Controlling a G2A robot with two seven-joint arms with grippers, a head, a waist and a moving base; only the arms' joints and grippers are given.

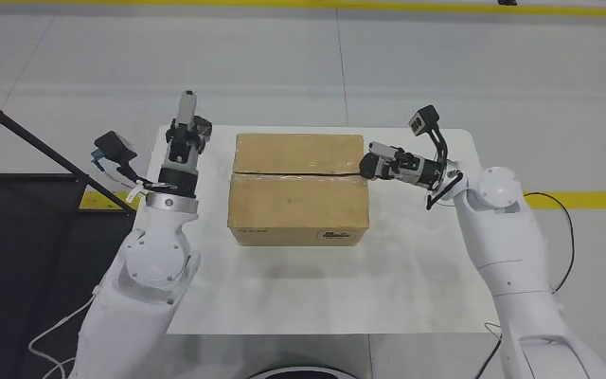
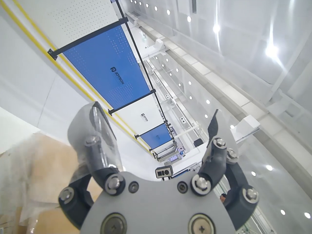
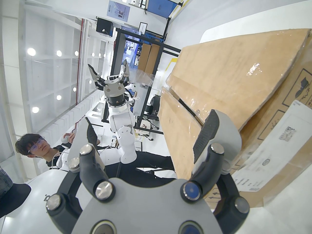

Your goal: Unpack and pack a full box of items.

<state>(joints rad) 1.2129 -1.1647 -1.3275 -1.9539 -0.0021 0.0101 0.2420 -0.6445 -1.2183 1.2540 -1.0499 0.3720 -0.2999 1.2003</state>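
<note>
Though it seems shut, the box (image 1: 298, 204) lies left-to-right.

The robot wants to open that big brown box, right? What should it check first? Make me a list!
1. The box sits flat on the table: ok.
2. Fingers of the right gripper open: ok.
3. Fingers of the left gripper open: ok.
4. The right gripper is close to the box's top seam: ok.
5. The left gripper is aimed at the box: not ok, it points away past it.
6. The seam is already cut open: cannot tell.
</note>
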